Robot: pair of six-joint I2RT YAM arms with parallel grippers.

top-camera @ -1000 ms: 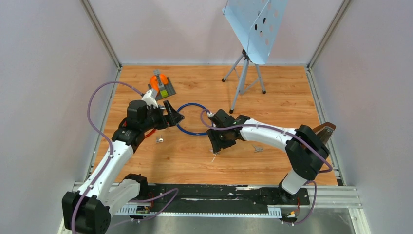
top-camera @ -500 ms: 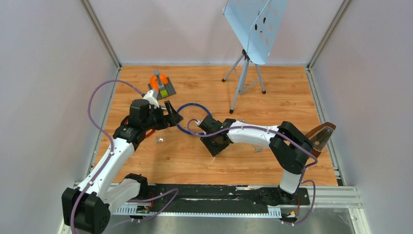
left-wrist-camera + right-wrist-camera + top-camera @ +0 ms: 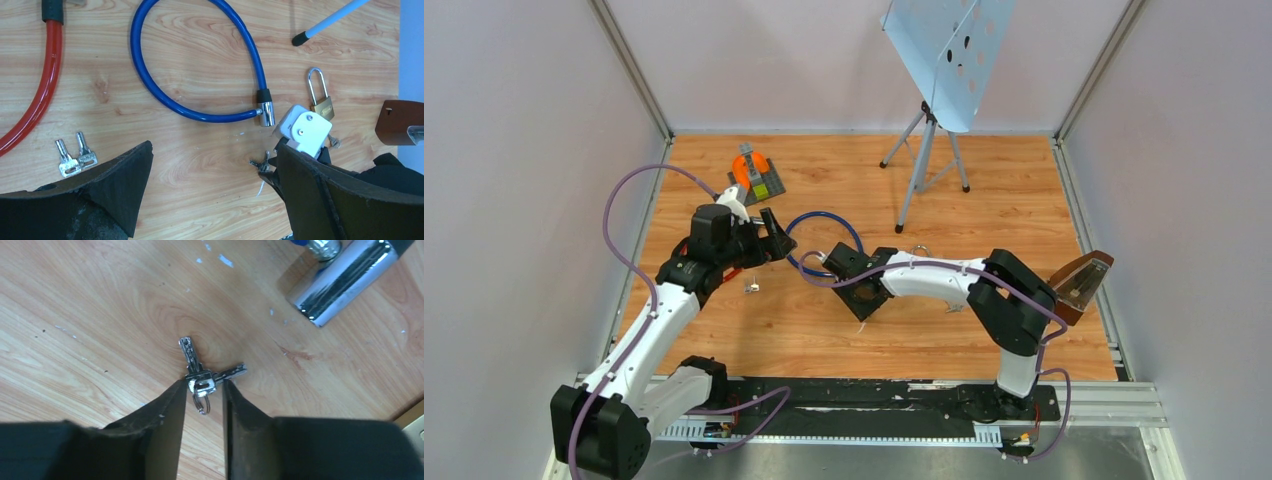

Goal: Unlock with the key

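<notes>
The right gripper [image 3: 202, 390] points down at the table [image 3: 844, 340]. Its two black fingers [image 3: 165, 410] stand close together, with only a narrow gap between them. In this gap lies the key bunch [image 3: 201, 381]: the heads and the small ring are between the fingertips, and two blades stick out on the wood, one away from the gripper and one to the side. The fingers are at both sides of the heads, but I cannot tell if they already press them. The bunch lies flat on the table.

Near the bunch is the chrome end [image 3: 345, 282] of the blue cable lock [image 3: 150, 75]. The cable makes a closed loop on the wood. The brass padlock [image 3: 320, 97] lies flat just beyond the right gripper, with its shackle closed.

The left gripper [image 3: 215, 185] hangs above the table with its fingers spread wide, and nothing is between them. Under it, at the left, two keys [image 3: 75, 157] lie together, apart from the red cable [image 3: 45, 85].

Farther away, a brown metronome [image 3: 1079, 285] stands at the right edge of the table, and a music stand [image 3: 944, 50] is at the back.
</notes>
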